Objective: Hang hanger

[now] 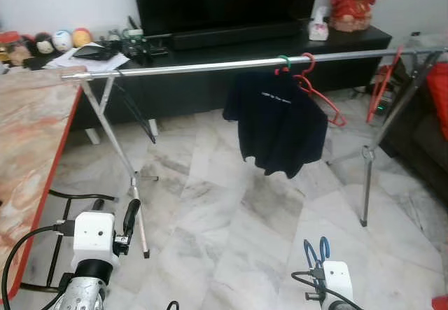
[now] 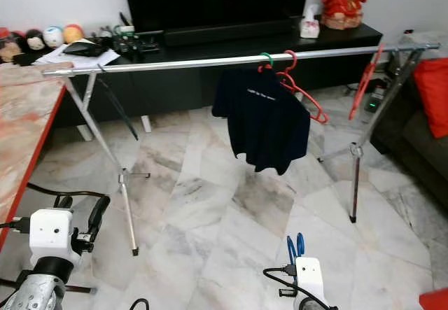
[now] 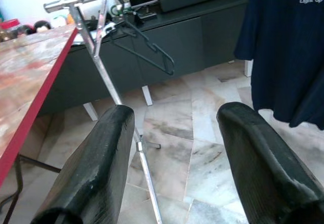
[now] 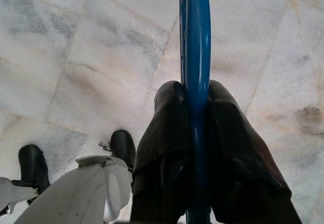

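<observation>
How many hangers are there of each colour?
Red hangers: 2, one beside the shirt, one at the rail's far right end
Green hanger: 1, holding the black shirt
Black hanger: 1, near the rail's left end
Blue hanger: 1, in the right claw
Total: 5

Silver arms, white wrist housings, black cables, black-fingered left end effector (image 3: 174, 163)

Rail: shiny, smooth silver metal clothes rack bar (image 1: 210, 65) across the upper frame.
Hanger: glossy blue plastic hanger (image 4: 197, 57).
Shirt: matt dark navy cloth T-shirt (image 1: 276, 124).
Floor: polished veined marble tile floor (image 1: 231, 240).
Counter: smooth marbled red-edged counter (image 1: 28, 135).
</observation>
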Available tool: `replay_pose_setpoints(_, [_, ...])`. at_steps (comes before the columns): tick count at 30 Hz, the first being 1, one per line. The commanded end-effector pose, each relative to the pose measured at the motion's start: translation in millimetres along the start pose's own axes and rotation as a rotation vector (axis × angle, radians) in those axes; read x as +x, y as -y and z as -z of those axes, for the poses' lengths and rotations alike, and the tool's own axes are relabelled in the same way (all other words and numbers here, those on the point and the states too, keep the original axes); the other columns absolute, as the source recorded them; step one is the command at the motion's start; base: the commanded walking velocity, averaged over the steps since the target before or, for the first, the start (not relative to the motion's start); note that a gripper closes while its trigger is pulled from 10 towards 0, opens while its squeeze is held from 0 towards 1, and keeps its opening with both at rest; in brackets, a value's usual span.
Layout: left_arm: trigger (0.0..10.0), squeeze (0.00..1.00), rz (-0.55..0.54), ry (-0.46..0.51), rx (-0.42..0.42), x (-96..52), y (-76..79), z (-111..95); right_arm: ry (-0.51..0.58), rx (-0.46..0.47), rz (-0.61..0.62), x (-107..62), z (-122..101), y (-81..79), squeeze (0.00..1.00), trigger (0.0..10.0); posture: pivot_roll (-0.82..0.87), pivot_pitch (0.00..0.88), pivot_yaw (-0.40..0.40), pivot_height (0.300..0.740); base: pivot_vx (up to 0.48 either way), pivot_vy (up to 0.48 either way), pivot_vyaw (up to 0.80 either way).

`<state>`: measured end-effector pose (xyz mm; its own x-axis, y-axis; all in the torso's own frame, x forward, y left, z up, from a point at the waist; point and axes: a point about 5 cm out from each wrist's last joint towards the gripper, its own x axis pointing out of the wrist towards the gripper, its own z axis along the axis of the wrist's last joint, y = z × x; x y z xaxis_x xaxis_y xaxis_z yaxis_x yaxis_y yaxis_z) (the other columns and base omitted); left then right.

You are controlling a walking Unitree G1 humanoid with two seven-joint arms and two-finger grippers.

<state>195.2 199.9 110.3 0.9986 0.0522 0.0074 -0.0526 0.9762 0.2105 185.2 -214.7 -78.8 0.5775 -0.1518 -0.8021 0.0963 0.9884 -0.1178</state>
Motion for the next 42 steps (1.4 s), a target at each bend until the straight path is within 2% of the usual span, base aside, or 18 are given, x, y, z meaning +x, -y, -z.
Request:
replay_pose_setpoints(1, [10.0,0.0,0.003,-0.027,0.017,0.3,-0.9,4.4,0.0,0.003,-0.003,0.3,-1.0,-1.7,0.0,10.0,-0.03,0.0,0.025,0.74,0.0,-0.48,-0.77])
replay_pose_setpoints(10, [10.0,0.0,0.015,-0.027,0.001,1.4,2.2,4.1,-0.001,0.002,-0.002,0.3,-1.1,-1.5,0.0,10.0,-0.03,0.0,0.025,0.74,0.0,-0.393,-0.77])
replay_pose_setpoints(11, [10.0,0.0,0.006,-0.024,-0.018,2.3,1.1,2.9,-0.001,0.0,-0.002,0.3,-1.1,-1.5,0.0,10.0,-0.03,0.0,0.025,0.74,0.0,0.0,-0.77])
replay_pose_setpoints(16, [10.0,0.0,0.029,-0.003,0.011,4.5,3.6,-1.5,-0.001,-0.001,-0.003,0.4,-1.5,-1.1,0.0,10.0,-0.03,0.0,0.024,0.74,0.0,0.0,-0.77])
replay_pose_setpoints(34, [10.0,0.0,0.055,-0.009,0.013,5.4,5.8,0.7,0.002,-0.001,-0.007,0.2,-1.0,-1.3,0.0,10.0,-0.04,0.0,0.027,0.74,0.0,-0.014,-0.77])
replay_pose_setpoints(42, [10.0,0.0,0.062,-0.005,0.018,6.4,6.9,0.2,0.001,-0.002,-0.008,0.2,-0.8,-1.5,0.0,10.0,-0.04,0.0,0.029,0.74,0.0,-0.473,-0.77])
